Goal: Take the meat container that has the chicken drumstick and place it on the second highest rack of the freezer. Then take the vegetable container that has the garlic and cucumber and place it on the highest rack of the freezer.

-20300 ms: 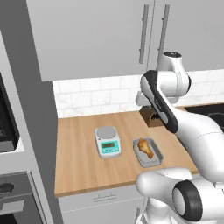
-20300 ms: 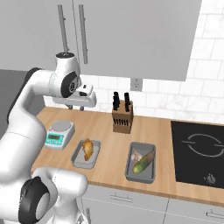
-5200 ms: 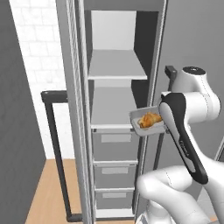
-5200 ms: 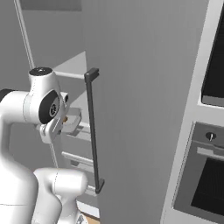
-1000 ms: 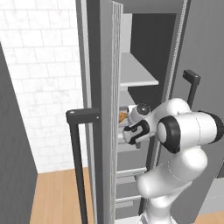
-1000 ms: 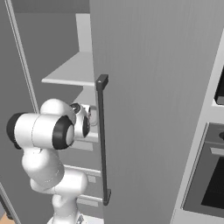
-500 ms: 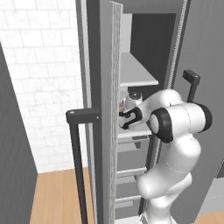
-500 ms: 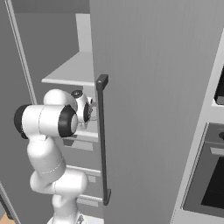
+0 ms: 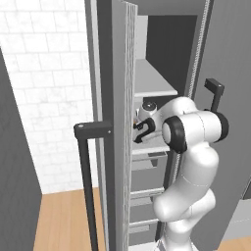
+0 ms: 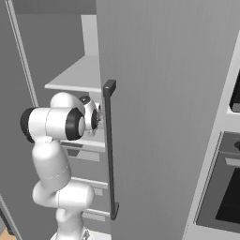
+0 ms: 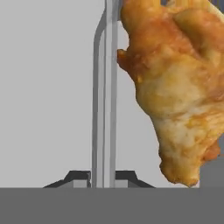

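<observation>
There is no brand, label or writing to read on anything here, just plain grey panels and white tile.

The white arm reaches into the open freezer (image 9: 162, 54), its hand (image 9: 141, 131) tucked in behind the edge of the door (image 9: 115, 122), level with the shelf below the highest rack (image 9: 153, 87). From the right side the other door (image 10: 164, 103) with its black bar handle (image 10: 109, 150) hides the hand's far end.

Looking along the hand, the chicken drumstick (image 11: 177, 87) lies right in front, large and golden-orange, just to one side of a thin upright grey wall of its container (image 11: 105, 92). The two dark fingertips (image 11: 78, 178) stand one on each side of that wall, very close to it. Whether they pinch it or have just let go, I cannot tell.
</observation>
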Controlling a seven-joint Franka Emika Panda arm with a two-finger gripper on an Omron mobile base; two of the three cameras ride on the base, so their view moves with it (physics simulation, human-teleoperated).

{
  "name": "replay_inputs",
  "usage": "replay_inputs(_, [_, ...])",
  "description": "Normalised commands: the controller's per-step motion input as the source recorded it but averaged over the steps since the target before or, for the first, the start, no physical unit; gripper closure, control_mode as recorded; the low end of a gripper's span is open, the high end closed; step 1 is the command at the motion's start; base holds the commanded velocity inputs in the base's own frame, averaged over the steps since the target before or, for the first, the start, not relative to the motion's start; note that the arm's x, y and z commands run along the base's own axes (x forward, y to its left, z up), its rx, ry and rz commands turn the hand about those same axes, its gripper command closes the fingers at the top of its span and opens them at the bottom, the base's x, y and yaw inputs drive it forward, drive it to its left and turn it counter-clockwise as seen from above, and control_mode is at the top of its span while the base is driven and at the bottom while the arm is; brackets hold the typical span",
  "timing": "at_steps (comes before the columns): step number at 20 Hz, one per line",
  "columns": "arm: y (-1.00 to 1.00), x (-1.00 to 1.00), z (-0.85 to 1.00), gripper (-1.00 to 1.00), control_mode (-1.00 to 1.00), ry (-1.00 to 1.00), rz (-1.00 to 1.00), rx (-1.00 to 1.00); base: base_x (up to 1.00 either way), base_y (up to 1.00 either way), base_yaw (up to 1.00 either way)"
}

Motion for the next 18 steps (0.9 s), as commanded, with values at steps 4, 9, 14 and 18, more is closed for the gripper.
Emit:
replay_inputs(4, [0.03, 0.04, -0.28, 1.0, -1.0, -0.04, 0.0, 0.0, 0.0, 0.0, 0.0])
replay_inputs(9, [0.0, 0.0, 0.0, 1.0, -1.0, -0.01, 0.0, -0.01, 0.0, 0.0, 0.0])
replay_inputs(14, [0.0, 0.0, 0.0, -1.0, -1.0, 0.0, 0.0, 0.0, 0.0, 0.0, 0.0])
replay_inputs(18, [0.0, 0.0, 0.0, -1.0, -1.0, 0.0, 0.0, 0.0, 0.0, 0.0, 0.0])
